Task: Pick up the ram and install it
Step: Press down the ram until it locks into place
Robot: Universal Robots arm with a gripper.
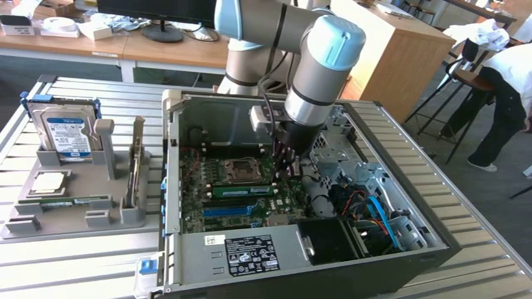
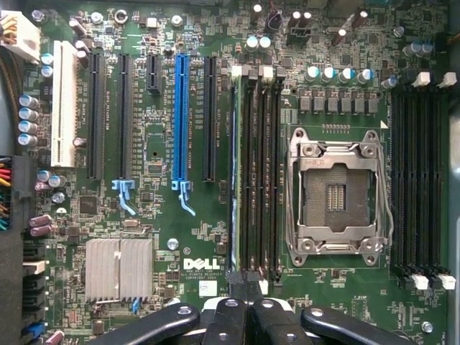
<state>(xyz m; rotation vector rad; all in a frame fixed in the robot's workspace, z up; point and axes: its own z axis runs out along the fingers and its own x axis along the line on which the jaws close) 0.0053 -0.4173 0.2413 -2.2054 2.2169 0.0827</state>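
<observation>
The ram (image 1: 241, 190) is a thin green stick standing on edge in a memory slot of the motherboard, beside the CPU socket (image 1: 241, 168), inside the open computer case (image 1: 171, 187). In the wrist view the ram (image 2: 232, 180) shows as a narrow edge along the black slots. My gripper (image 1: 288, 168) reaches down into the case over one end of that slot. Its black fingers are shut together, and the gripper (image 2: 244, 284) sits right at the end of the ram. Whether the tips touch the stick I cannot tell.
A grey fixture (image 1: 75, 215) at the exterior view's left holds a hard drive (image 1: 68, 128), a silver CPU chip (image 1: 48, 182) and another green stick (image 1: 71, 200). Cables (image 1: 370, 208) crowd the case's right half. A person (image 1: 507, 93) stands at the far right.
</observation>
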